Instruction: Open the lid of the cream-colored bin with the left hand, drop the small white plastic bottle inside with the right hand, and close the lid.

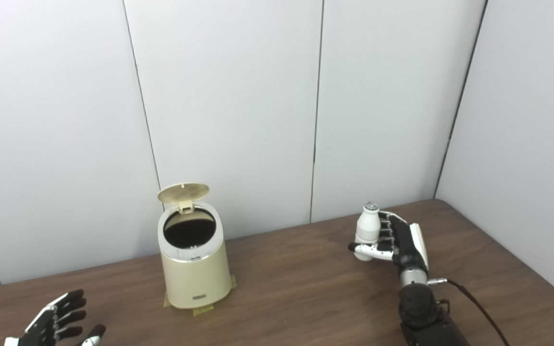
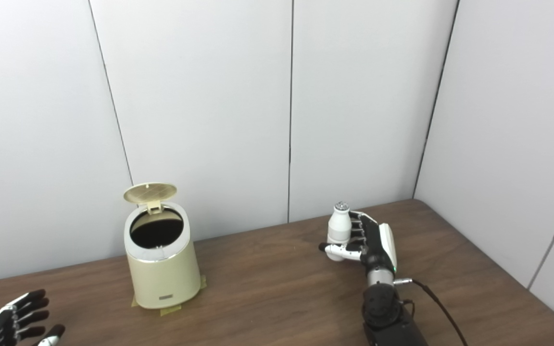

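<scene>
- Cream-colored bin (image 1: 194, 269) is standing upright on the brown counter (image 1: 296, 293), on patches of tape (image 1: 202, 311) that are showing at its base; its lid (image 1: 183, 192) is standing raised on the rear hinge, so the dark mouth is lying open to the top.
- White plastic bottle (image 1: 367, 230) is sitting upright at the far right of the counter, long axis vertical, silver cap uppermost.
- Right hand (image 1: 399, 242) is wrapping the bottle from the bottle's right side; the fingers (image 1: 385, 230) are curling around its body and the thumb is crossing low in front, so the grasp appears closed on it. Whether the bottle's base is touching the counter cannot be told.
- Left hand (image 1: 58, 324) is resting at the near left corner, well apart from the bin, fingers spread wide and holding nothing.
- Key relation: the bin's mouth is lying to the left of the held bottle, well apart across bare counter, and higher than the bottle's base. The right hand is the only one carrying the bottle, though the left hand is nearer the bin.
- Judged step: with the lid already up, the drop is in hand; the next move probably calls for lifting the bottle above the rim and carrying it leftward over the opening.
- Risk, as a judgement: the raised lid is leaning over the rear of the mouth, so an approach from the front or right side looks safer.
</scene>
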`<action>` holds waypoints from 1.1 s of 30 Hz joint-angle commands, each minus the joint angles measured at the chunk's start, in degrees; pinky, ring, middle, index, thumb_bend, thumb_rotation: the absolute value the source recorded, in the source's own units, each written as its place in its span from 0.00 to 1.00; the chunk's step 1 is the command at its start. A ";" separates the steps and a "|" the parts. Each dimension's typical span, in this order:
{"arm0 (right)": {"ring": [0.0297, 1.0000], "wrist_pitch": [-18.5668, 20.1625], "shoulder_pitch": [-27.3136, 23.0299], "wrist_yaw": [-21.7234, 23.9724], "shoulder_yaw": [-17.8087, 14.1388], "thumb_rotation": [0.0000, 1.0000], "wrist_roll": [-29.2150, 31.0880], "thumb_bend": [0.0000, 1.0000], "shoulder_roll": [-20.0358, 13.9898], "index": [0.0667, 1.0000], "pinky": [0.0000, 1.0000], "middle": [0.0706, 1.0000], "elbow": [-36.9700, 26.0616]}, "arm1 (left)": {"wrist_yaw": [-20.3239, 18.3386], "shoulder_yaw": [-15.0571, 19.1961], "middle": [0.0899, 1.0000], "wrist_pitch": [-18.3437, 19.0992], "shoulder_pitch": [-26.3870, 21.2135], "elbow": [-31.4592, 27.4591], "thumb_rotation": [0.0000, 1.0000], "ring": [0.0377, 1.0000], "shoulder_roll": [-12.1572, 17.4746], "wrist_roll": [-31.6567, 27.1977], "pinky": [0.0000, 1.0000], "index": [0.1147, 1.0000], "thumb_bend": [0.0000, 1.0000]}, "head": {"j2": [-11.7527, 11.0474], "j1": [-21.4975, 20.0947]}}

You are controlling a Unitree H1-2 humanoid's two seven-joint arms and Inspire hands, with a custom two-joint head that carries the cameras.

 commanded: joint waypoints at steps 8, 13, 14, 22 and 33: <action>0.31 -6.48 -3.93 -3.48 -0.52 0.00 -0.07 0.52 -0.93 0.49 0.26 0.39 1.45 | -0.31 -0.31 0.80 -0.63 -1.51 -2.28 0.00 0.78 0.66 0.02 0.71 0.81 0.50 | 0.16 0.01; 0.32 -7.64 -3.85 -4.42 0.03 0.00 -0.94 0.52 -0.89 0.49 0.27 0.39 0.47 | -0.14 -0.35 0.79 -0.88 -1.56 -2.24 0.00 0.78 0.46 0.07 0.72 0.80 0.50 | 0.20 0.39; 0.31 -7.61 -3.77 -4.33 0.11 0.00 -0.97 0.52 -0.87 0.49 0.27 0.38 -0.01 | -0.24 -0.32 0.79 -0.77 -1.54 -2.29 0.00 0.78 0.37 -0.20 0.72 0.80 0.50 | 0.15 0.64; 0.32 -3.20 -1.64 -0.27 2.54 0.00 -2.05 0.52 1.34 0.49 0.28 0.39 -15.74 | 0.22 -0.47 0.79 -1.61 -1.81 -1.30 0.00 0.77 0.03 0.26 0.73 0.80 0.52 | -0.03 2.68; 0.36 3.54 -6.30 7.30 9.80 0.00 -7.64 0.52 4.58 0.48 0.32 0.40 -28.52 | 0.88 -1.33 0.78 -1.61 -1.69 -0.01 0.00 0.76 -1.05 1.01 0.72 0.80 0.55 | -1.40 7.57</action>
